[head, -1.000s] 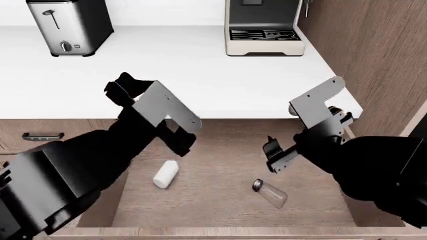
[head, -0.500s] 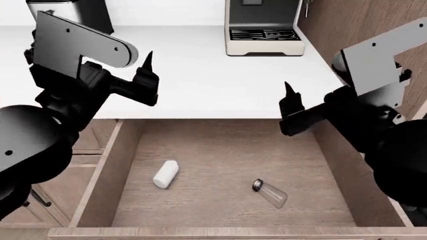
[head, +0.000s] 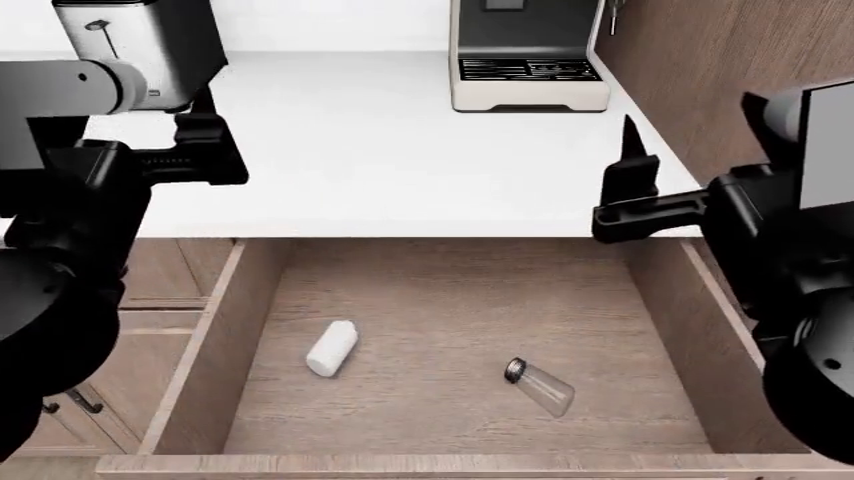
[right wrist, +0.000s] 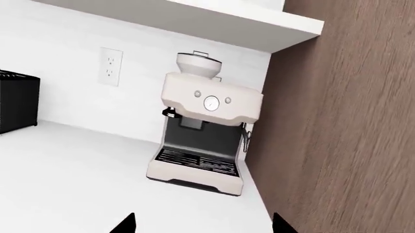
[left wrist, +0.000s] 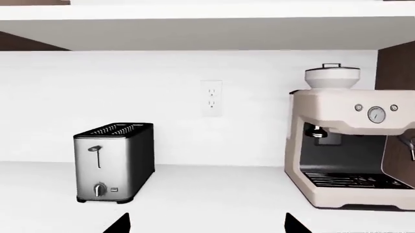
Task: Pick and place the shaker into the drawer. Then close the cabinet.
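Observation:
The shaker [head: 541, 386], clear glass with a silver cap, lies on its side on the floor of the open drawer [head: 441, 295], right of centre. Nothing is holding it. My left gripper [head: 200, 140] hangs above the counter's front edge at the left. It is open, and its two fingertips [left wrist: 123, 224] stand wide apart with nothing between them. My right gripper [head: 634, 185] hangs over the counter's front right corner, also open and empty, fingertips [right wrist: 280, 224] far apart. Both grippers are well above the drawer and face the back wall.
A plain white cylinder [head: 331, 348] lies in the drawer's left half. On the white counter [head: 400, 150] stand a toaster [head: 140, 50] at the back left and a coffee machine [head: 527, 55] at the back right. A tall wooden cabinet side [head: 747, 90] bounds the right.
Both arms have risen out of the drawer and spread outward. The grippers now sit higher and farther apart over the counter edge. The shaker and the white cylinder have not moved.

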{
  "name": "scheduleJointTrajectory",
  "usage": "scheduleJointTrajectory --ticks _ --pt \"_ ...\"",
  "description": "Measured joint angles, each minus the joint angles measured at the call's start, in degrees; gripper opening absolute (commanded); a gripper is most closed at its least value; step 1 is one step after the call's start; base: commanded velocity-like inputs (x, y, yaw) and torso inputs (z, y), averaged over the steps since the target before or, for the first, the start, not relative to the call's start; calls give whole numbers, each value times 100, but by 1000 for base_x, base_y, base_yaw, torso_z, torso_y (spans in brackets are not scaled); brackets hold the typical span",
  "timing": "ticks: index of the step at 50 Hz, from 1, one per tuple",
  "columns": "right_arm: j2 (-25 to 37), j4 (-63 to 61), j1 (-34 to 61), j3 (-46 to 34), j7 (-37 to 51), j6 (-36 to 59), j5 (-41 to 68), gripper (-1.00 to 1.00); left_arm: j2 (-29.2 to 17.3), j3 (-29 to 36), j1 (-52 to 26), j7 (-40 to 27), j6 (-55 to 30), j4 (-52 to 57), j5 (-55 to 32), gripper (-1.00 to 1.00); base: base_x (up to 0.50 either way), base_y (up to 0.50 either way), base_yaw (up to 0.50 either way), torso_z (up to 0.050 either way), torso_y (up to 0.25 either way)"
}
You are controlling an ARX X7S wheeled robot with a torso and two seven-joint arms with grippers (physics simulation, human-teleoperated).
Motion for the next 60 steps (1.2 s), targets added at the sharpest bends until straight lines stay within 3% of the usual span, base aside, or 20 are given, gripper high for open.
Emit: scheduleJointTrajectory --ticks 15,60 --pt "-13 -30 -399 46 87 -284 -360 100 -5 -7 375 44 234 -76 185 100 0 46 0 0 0" --pt "-82 109 -795 33 67 -582 -620 100 -40 -30 591 4 363 -311 316 100 0 256 0 0 0"
